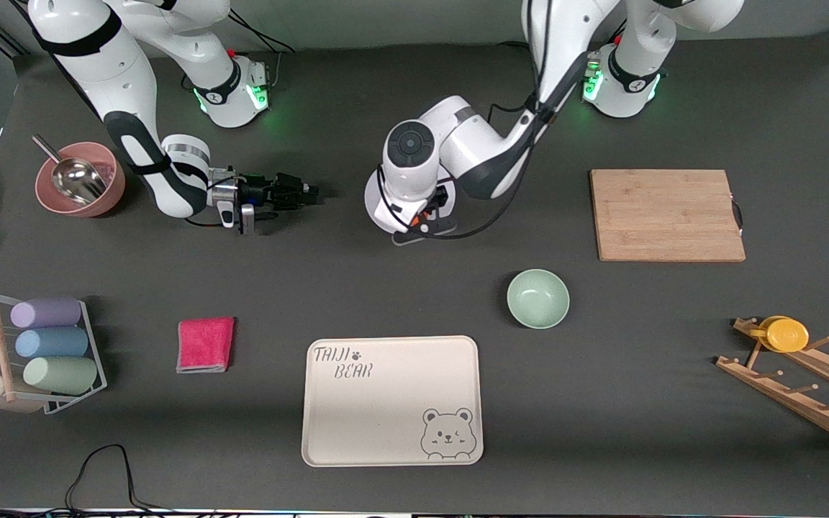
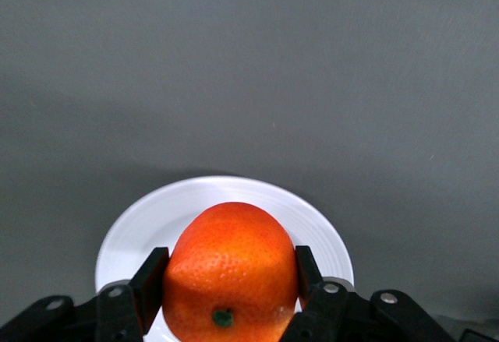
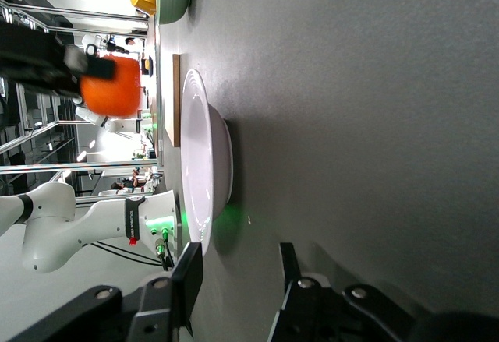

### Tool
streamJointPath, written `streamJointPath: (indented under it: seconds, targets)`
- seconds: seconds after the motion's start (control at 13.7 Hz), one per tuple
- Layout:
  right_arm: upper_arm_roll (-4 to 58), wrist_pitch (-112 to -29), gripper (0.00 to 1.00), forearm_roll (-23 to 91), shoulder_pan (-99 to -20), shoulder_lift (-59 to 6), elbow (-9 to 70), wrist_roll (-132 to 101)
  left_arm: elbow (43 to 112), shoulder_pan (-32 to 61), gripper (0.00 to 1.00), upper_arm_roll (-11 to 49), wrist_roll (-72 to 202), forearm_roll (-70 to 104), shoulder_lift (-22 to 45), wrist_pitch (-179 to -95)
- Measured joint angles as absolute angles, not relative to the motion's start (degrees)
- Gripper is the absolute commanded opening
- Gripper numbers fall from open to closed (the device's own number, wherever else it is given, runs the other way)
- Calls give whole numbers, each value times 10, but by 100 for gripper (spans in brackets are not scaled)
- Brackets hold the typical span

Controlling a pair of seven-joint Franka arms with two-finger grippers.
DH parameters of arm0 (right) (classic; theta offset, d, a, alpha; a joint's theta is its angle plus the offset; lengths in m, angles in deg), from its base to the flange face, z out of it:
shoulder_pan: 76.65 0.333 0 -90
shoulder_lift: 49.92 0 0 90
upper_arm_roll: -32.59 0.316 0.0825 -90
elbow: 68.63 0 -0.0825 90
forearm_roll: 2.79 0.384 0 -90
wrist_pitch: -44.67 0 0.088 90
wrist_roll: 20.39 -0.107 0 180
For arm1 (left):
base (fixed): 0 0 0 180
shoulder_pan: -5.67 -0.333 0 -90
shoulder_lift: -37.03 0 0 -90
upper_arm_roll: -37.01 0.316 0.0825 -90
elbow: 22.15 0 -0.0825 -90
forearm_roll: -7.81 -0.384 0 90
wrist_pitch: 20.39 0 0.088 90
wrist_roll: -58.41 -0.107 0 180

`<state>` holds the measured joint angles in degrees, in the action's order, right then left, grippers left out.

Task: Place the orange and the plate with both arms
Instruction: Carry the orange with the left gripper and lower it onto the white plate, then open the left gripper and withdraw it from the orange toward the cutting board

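Observation:
The white plate (image 1: 375,209) lies on the dark table mid-way between the arm bases, mostly covered by the left arm's wrist. In the left wrist view my left gripper (image 2: 230,280) is shut on the orange (image 2: 230,268) and holds it just over the plate (image 2: 156,217). My right gripper (image 1: 311,192) is low over the table, beside the plate on the right arm's end. In the right wrist view it (image 3: 238,280) is open and empty, its fingertips just short of the plate's rim (image 3: 207,163). The orange (image 3: 111,86) shows there above the plate.
A pale-green bowl (image 1: 537,298) and a cream bear tray (image 1: 391,401) lie nearer the front camera. A wooden board (image 1: 666,214) and a rack with a yellow cup (image 1: 789,334) are toward the left arm's end. A pink cloth (image 1: 205,344), a pink bowl with scoop (image 1: 80,180) and a cup rack (image 1: 40,352) are toward the right arm's end.

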<state>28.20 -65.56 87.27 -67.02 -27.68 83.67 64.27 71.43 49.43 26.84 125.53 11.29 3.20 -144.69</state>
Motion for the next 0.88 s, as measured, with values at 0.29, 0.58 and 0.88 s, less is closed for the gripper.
streamJointPath:
  seconds: [0.29,0.58,0.88]
  targets:
    - [282,-655,47,883,-670,-270,835,650,756,519,0,269,1278,113,25,-1504]
    - [282,-655,47,883,-670,-270,835,651,797,533,0,269,1290,113,25,-1541]
    - [282,-655,47,883,-670,-270,835,651,807,547,99,269,1309,113,25,-1546]
